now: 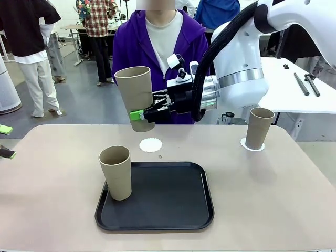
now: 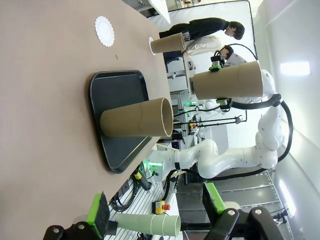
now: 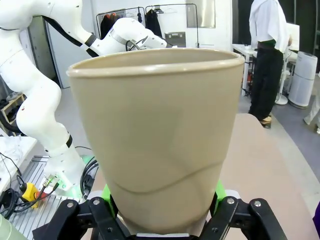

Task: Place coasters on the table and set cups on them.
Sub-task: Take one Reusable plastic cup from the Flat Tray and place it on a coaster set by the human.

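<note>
Cups: three in view, each with its long axis close to vertical and its mouth up. Held cup [image 1: 134,94]: clamped low on the wall, near the base, between the green pads of the right gripper [image 1: 142,118]; raised clear of the table [image 1: 273,199], over its far middle; rim leaning slightly toward the robot's left; base well above the table and the bare coaster [image 1: 150,144], not touching it. Second cup [image 1: 259,127]: upright on the occupied coaster [image 1: 252,146], at the far right of the table. Third cup [image 1: 116,172]: upright on the left side of the black tray [image 1: 157,210], well apart from both coasters. Left gripper [image 2: 156,210]: fingers spread wide, grasping nothing, at the table's left edge, well apart from all three cups. Person [image 1: 157,42] in a purple jacket: at the far side of the table, directly behind the held cup.
</note>
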{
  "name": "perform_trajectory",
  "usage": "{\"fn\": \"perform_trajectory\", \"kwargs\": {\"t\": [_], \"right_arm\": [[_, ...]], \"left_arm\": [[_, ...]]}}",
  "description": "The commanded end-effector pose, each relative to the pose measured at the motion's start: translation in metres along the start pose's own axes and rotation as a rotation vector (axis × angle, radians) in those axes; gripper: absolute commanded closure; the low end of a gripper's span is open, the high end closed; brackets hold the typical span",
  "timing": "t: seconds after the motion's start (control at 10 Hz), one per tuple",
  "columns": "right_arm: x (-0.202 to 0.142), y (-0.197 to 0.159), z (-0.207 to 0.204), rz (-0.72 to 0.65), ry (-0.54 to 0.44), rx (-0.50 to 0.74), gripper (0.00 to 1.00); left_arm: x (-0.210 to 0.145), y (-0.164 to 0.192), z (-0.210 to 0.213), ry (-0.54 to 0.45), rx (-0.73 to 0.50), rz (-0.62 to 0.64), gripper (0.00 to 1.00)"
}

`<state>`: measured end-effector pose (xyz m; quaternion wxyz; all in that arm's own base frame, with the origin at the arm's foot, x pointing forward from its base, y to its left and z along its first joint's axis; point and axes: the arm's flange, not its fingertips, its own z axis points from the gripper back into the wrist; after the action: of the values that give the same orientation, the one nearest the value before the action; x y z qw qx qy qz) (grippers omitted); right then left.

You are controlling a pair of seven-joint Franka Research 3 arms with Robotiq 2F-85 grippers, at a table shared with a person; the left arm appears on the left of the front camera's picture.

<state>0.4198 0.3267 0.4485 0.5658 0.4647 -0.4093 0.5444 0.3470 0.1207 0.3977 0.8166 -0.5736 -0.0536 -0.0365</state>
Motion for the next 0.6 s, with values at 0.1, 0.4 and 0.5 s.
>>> {"fn": "perform_trajectory", "kwargs": {"t": [0.1, 0.4, 0.5], "right_arm": [[0.0, 0.0, 0.0, 0.0, 0.0, 0.0, 0.19], [-0.024, -0.094, 0.024, 0.028, -0.146, 0.015, 0.19], [-0.031, -0.119, 0.03, 0.019, -0.174, -0.013, 0.19]], "left_arm": [[0.0, -0.002, 0.001, -0.011, -0.011, -0.004, 0.0], [0.0, -0.002, 0.001, -0.011, -0.011, -0.004, 0.0], [0.0, -0.002, 0.001, -0.011, -0.011, -0.004, 0.0]]}}
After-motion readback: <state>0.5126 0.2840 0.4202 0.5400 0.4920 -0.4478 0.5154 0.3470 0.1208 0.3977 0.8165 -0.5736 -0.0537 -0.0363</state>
